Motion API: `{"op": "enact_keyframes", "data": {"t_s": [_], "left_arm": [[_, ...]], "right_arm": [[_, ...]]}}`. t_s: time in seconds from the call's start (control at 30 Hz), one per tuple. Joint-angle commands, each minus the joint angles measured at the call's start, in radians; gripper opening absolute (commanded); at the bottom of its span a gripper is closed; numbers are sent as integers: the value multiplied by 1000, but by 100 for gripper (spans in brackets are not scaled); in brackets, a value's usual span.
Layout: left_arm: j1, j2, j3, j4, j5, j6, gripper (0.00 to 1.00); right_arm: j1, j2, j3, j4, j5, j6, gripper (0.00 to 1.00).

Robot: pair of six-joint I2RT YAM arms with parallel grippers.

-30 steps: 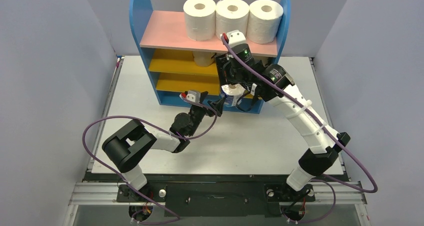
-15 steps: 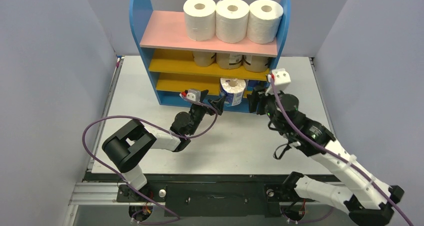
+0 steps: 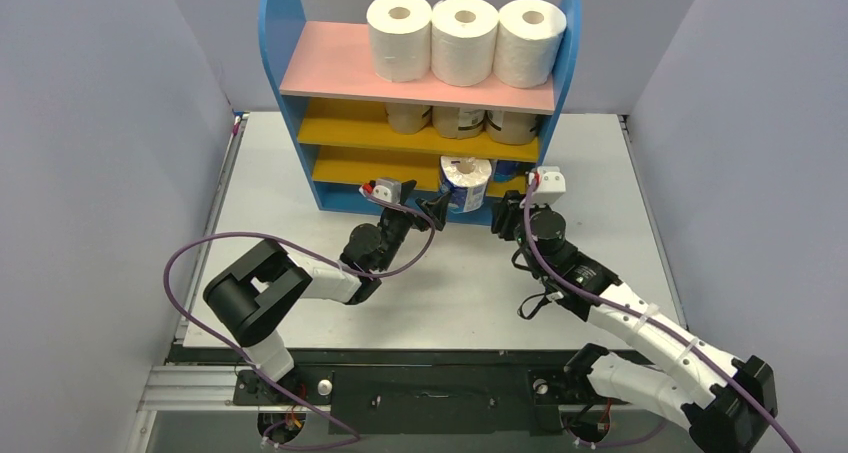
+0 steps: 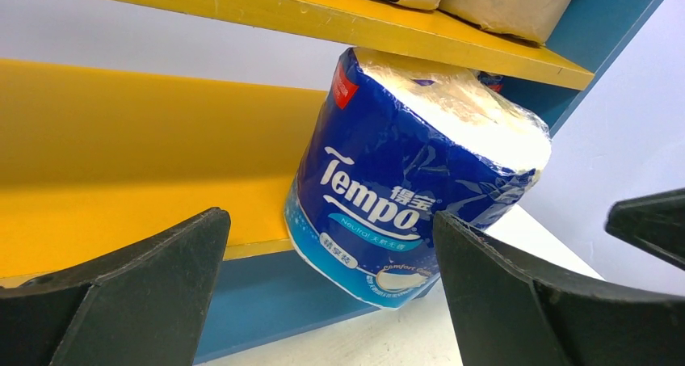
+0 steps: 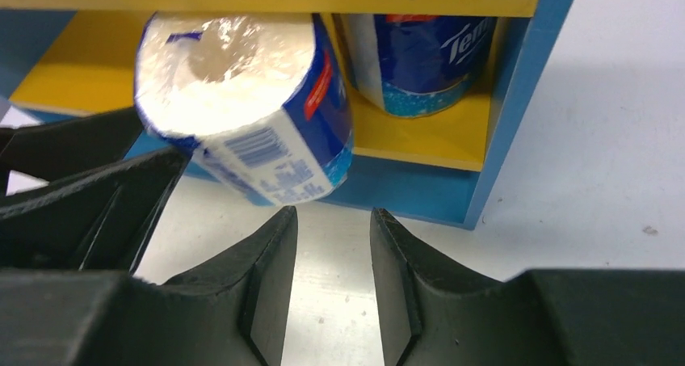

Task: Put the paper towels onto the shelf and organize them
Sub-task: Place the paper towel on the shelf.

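The shelf (image 3: 300, 73) holds three white rolls (image 3: 463, 39) on its pink top and three tan rolls (image 3: 459, 122) on the upper yellow board. A blue-and-white roll (image 3: 466, 183) leans tilted at the front of the lowest compartment, its lower edge overhanging the blue base; it also shows in the left wrist view (image 4: 404, 164) and the right wrist view (image 5: 242, 107). A second blue roll (image 5: 420, 55) stands upright behind it at the right. My left gripper (image 3: 436, 211) (image 4: 329, 220) is open, just in front of the tilted roll. My right gripper (image 3: 506, 215) (image 5: 333, 214) is open and empty, beside it.
Grey walls close in the table (image 3: 280, 173) on three sides. The shelf's blue right side panel (image 5: 517, 99) stands just ahead of my right fingers. The two grippers sit close together in front of the shelf.
My right arm has pulled back from the shelf, leaving the blue roll there, and come down to well above the table at the shelf's right front. The left arm has not moved.
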Motion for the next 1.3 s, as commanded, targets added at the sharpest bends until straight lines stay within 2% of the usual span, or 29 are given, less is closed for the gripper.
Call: {"op": "enact_keyframes", "data": {"t_s": [0.0, 0.17, 0.47, 0.9, 1.27], "left_arm": [[5, -44, 28, 16, -9, 14, 96], [7, -46, 31, 13, -5, 14, 96], [11, -55, 28, 6, 1, 21, 96], [26, -76, 4, 0, -10, 23, 96], [45, -110, -23, -14, -1, 28, 96]], "right_arm": [[-54, 25, -23, 196, -35, 63, 36], [-106, 102, -13, 251, -101, 72, 37], [-122, 234, 35, 295, -174, 84, 37], [-123, 359, 121, 337, -198, 100, 37], [-122, 394, 139, 379, -183, 141, 36]]}}
